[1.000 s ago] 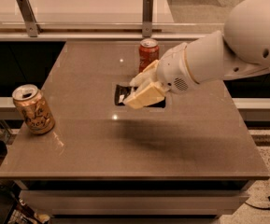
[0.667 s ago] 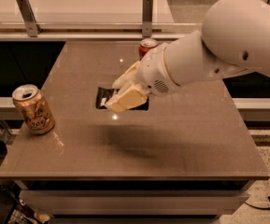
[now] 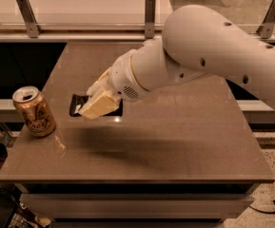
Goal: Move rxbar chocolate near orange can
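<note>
Camera view: end effector [image 3: 93, 106] grips the rxbar chocolate [image 3: 76, 104] over the left half of the counter [image 3: 175, 141], orange can [image 3: 34, 111] upright near the left edge.

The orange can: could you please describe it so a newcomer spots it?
Find the left edge of the table. The orange can stands upright, left of the gripper holding the black rxbar chocolate. It is the only golden, silver-topped cylinder.

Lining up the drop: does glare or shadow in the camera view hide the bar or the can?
Camera view: the gripper covers the middle of the rxbar chocolate; a small glare spot sits beside it; the arm's shadow falls short of the orange can, which is clearly lit.
</note>
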`<control>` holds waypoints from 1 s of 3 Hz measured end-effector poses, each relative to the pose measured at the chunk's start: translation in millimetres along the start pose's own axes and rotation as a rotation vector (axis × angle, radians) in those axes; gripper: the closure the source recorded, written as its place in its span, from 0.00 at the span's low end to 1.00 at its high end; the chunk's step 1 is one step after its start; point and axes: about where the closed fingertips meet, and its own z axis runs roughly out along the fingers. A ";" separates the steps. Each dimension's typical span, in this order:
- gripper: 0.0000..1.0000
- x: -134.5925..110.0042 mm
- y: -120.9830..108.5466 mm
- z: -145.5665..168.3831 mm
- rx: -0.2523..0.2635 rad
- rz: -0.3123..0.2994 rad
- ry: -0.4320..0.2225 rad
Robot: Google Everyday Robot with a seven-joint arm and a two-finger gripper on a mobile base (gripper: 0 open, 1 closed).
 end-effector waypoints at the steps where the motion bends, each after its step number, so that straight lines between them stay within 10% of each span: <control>1: 1.00 0.4 1.7 22.5 0.012 0.010 0.056; 3: 1.00 18.7 8.1 55.9 -0.002 0.081 0.181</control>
